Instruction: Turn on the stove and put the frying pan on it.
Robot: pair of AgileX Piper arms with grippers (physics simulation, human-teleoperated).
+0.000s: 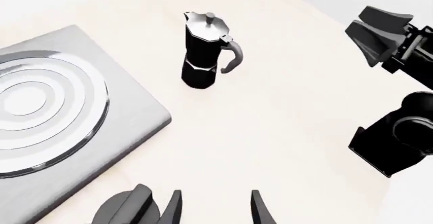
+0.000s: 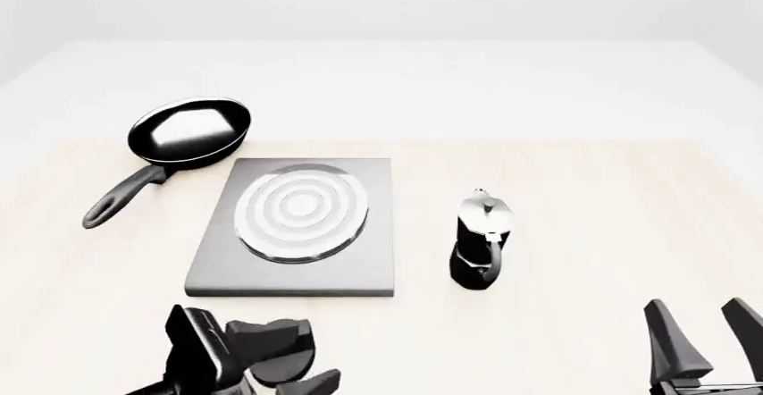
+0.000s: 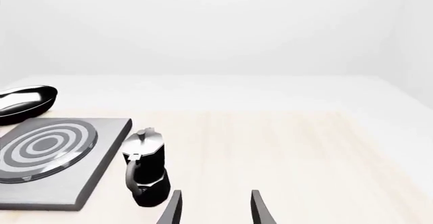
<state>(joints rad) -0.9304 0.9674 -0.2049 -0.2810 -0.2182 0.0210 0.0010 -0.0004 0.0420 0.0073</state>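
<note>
The stove (image 2: pixel 298 261) is a dark-grey slab with a ringed burner, left of the table's middle. It also shows in the left wrist view (image 1: pixel 129 127) and the right wrist view (image 3: pixel 88 178). The frying pan (image 2: pixel 191 131) lies on the table behind the stove's far left corner, handle (image 2: pixel 120 200) pointing near-left. Its rim shows in the right wrist view (image 3: pixel 24 105). My left gripper (image 1: pixel 215 211) is open and empty, low in front of the stove's near edge (image 2: pixel 298 379). My right gripper (image 2: pixel 706 341) is open and empty at the near right (image 3: pixel 215 209).
A black-and-silver moka pot (image 2: pixel 481 239) stands upright right of the stove, also in the wrist views (image 1: pixel 203 49) (image 3: pixel 145 165). A black oval knob (image 2: pixel 268 340) sits just in front of the stove beside my left gripper (image 1: pixel 129 206). The right arm (image 1: pixel 396 133) crosses the left wrist view.
</note>
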